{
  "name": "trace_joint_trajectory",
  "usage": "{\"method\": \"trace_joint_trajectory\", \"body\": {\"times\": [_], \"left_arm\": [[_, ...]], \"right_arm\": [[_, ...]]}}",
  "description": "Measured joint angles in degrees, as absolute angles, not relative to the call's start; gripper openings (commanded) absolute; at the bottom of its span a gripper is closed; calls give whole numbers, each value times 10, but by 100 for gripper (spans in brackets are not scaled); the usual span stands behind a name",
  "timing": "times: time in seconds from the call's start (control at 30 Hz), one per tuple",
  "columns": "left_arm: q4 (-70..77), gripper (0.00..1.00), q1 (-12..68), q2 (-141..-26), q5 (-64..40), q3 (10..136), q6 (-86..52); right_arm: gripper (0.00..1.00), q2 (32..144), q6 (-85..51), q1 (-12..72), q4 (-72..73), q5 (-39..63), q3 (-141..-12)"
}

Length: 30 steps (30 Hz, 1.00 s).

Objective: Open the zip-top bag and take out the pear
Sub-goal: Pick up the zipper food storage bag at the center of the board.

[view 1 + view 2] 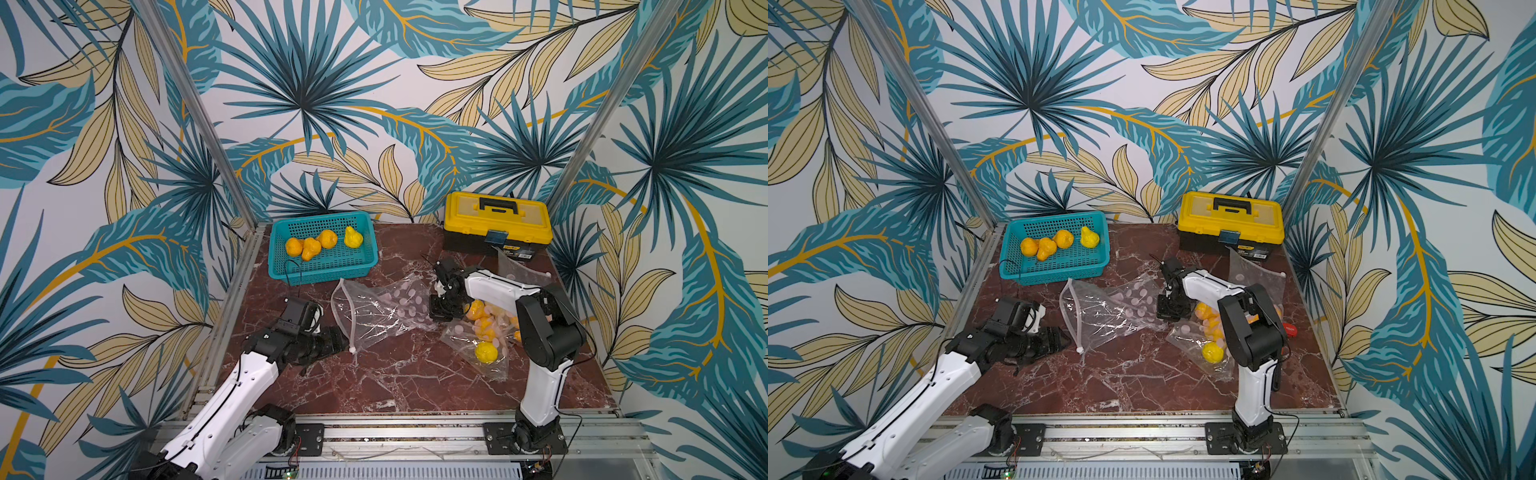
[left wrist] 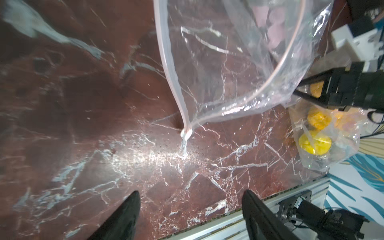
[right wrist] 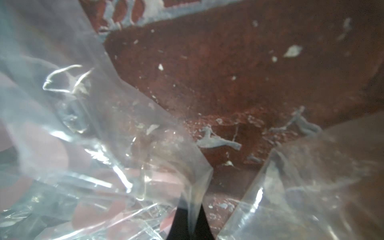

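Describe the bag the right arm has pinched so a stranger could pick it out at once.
Start at the teal basket at the table's back. Just in front of it lies a clear zip-top bag with pink dots, mouth gaping toward the left gripper. Unlike the bag beside it, it holds no yellow fruit.

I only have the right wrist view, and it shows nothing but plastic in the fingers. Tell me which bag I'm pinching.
Observer: The right gripper is shut on a corner of the open bag in the middle of the table, at the end away from its mouth.
Operator: Now tell me where the pears are.
Observer: None shows inside that bag. A yellow pear lies in the teal basket at the back of the table.
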State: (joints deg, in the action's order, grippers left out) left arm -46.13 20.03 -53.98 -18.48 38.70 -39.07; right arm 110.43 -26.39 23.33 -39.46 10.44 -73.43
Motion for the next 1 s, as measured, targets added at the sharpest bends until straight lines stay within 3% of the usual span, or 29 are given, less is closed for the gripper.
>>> {"method": "trace_joint_trajectory", "body": {"times": [0.4,1.0], "left_arm": [[-257,72,225,-685,-225,299,-415],[-144,20,225,-802,-225,322,-379]], "right_arm": [[10,1096,-279,233,-390,104,-728],[10,1087,-281,232,-391,108,-727]]}}
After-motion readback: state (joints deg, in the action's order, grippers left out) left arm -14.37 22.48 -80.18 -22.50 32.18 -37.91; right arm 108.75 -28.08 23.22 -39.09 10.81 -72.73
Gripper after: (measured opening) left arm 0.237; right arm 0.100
